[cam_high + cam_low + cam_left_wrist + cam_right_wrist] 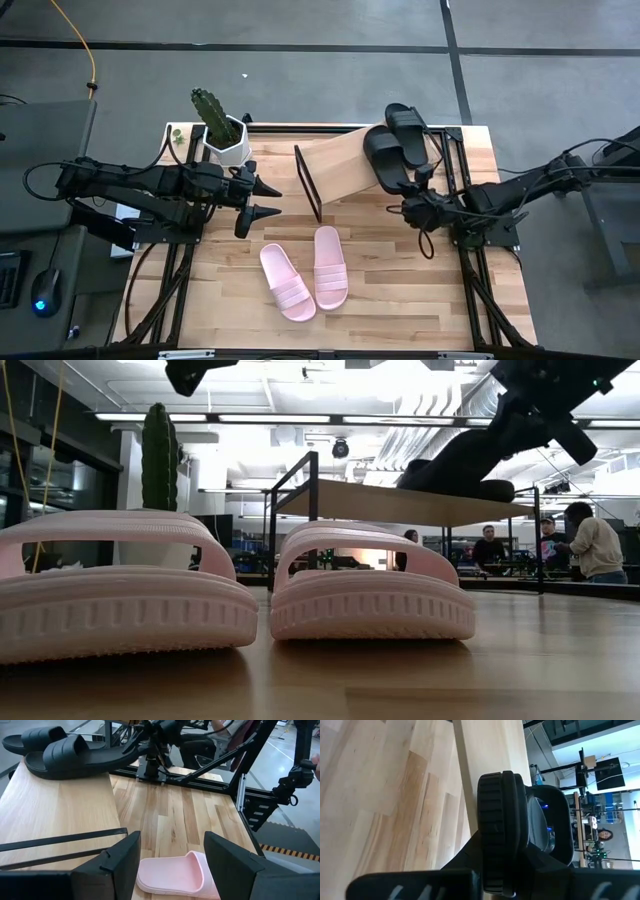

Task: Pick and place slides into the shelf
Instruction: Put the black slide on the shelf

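Observation:
The shelf (340,165) stands at the table's far middle. Two black slides sit on the right end of its top plank, one (408,135) farther back and one (383,158) nearer. My right gripper (411,198) is shut on the nearer one, whose sole shows edge-on in the right wrist view (500,820). Two pink slides (287,282) (331,266) lie side by side, soles down, on the table's near middle. My left gripper (262,200) hovers open above the table, left of the shelf, with nothing between its fingers (120,865). My right gripper pinches the nearer black slide at its heel end (495,865), with one finger against the treaded sole and the other on the footbed side. The fingers come from the table's near right, slanting down, along the slide. The slide's front part rests on the shelf plank (65,795).
A potted cactus (222,130) stands at the table's far left, beside the left arm. The shelf's black end frame (308,183) faces the left gripper. People (590,545) stand in the room beyond the table. Bare tabletop (400,290) lies right of the pink slides.

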Available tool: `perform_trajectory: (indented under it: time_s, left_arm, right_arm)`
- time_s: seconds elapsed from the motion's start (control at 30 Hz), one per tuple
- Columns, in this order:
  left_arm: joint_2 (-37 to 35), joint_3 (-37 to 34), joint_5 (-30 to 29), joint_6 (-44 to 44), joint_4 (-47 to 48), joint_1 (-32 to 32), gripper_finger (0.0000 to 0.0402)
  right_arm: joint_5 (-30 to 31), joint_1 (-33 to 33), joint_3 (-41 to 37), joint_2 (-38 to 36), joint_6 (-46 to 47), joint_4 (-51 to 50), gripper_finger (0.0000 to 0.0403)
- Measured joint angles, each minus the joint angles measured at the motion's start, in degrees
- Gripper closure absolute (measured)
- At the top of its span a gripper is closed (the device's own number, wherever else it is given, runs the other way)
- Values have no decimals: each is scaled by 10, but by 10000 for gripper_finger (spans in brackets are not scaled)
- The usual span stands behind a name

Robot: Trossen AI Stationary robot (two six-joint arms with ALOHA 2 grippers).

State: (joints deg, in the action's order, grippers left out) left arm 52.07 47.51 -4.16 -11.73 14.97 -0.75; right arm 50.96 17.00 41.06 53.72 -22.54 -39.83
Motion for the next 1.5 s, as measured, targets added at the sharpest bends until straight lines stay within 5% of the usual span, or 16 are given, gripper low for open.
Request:
perform_trajectory:
  time_s: [0.4, 0.8, 1.23, 1.5]
  left_arm:
    - [0, 0, 0, 0, 2, 0, 195]
    - [0, 0, 0, -1, 2, 0, 195]
    - [0, 0, 0, -1, 1, 0, 195]
    - [0, 0, 0, -1, 2, 0, 195]
  right_arm:
    - [-5, -6, 0, -35, 20, -24, 366]
    - [-13, -7, 0, -35, 90, -65, 309]
    - [-71, -9, 0, -35, 138, -36, 185]
    - [-163, -48, 0, -35, 204, -20, 148]
